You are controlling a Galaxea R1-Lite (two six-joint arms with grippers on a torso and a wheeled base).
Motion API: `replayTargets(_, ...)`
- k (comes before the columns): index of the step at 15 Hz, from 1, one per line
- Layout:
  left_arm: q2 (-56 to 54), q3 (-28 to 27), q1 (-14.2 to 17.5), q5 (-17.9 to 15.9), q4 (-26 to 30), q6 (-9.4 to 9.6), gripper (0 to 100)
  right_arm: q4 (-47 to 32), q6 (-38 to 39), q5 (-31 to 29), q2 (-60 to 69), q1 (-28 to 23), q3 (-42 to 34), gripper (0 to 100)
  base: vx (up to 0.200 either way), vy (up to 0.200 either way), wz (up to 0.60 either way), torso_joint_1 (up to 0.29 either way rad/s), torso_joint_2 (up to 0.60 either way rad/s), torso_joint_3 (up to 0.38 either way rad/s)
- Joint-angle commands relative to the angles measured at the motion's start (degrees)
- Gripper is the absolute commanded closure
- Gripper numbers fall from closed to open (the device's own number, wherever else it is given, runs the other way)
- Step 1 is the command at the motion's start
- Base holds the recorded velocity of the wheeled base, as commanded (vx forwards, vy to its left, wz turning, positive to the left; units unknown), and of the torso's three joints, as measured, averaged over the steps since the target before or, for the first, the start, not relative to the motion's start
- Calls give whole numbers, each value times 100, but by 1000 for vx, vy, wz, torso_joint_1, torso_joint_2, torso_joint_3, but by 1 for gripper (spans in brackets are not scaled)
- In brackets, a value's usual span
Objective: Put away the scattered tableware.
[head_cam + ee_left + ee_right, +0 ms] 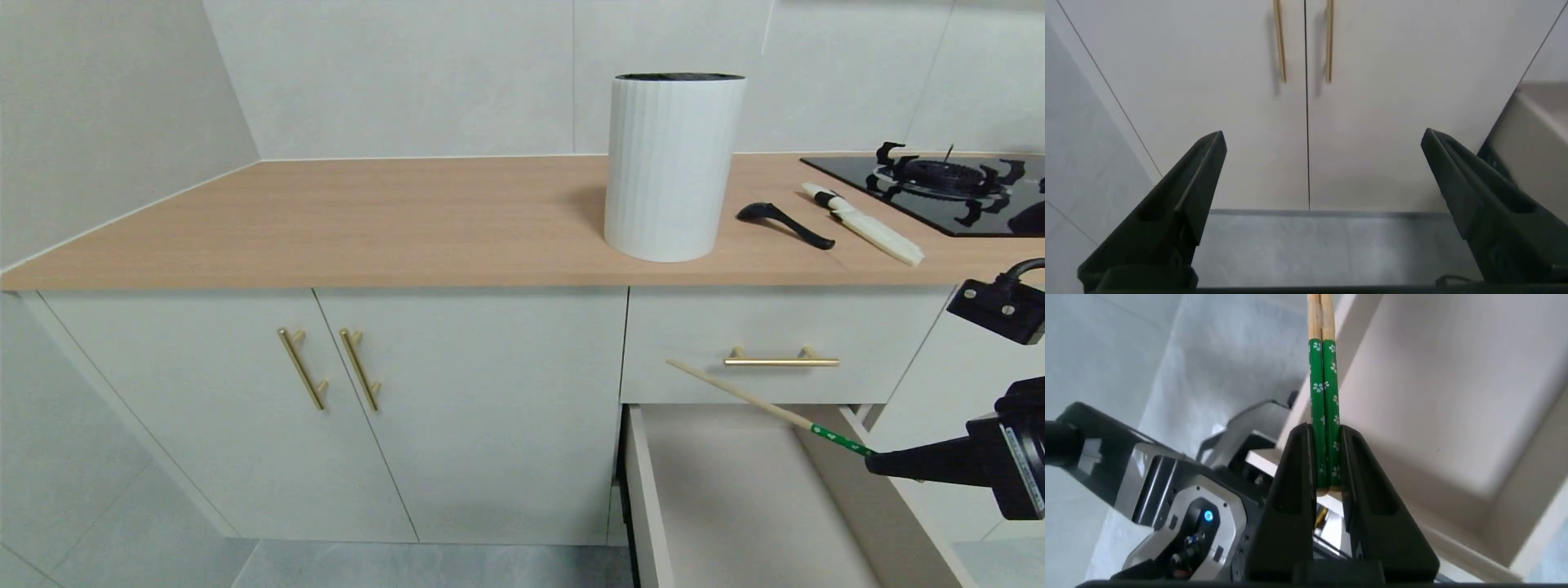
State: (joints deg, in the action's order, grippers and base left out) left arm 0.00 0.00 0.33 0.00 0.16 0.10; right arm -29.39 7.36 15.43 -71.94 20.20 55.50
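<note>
Head view crops the right hand point(872, 464) pinching chopsticks point(759, 402) over the drawer point(735, 506); left hand point(1323, 139) spread.

A cylindrical holder point(672, 163) stands on the countertop point(367, 220), right of centre; a spoon point(785, 223) lies to its right, then a knife point(864, 224), then a hob point(939, 184) at the rear. Below, double doors point(326, 425) sit left, a closed drawer point(784, 322) right, an open drawer point(718, 506) beneath it, chopsticks point(763, 404) held above it by the right gripper point(872, 463)

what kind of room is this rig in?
Most likely a home kitchen: a gas hob set into a wooden countertop, cabinet doors below, and an open drawer over which the right gripper holds chopsticks.
</note>
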Motion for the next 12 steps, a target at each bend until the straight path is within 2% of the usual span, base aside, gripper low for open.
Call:
replayTargets(1,0,0,2,0,2,-1,0,4,2,4,-128,2,-4,100,0,0,0,-159,461,315)
replayTargets(6,0,0,2,0,2,8,0,4,2,-14,-251,-7,-13,100,0,0,0,-104,413,305)
replayTargets(12,9,0,2,0,2,-1,0,91,2,-23,-321,-7,-48,100,0,0,0,-12,39,28)
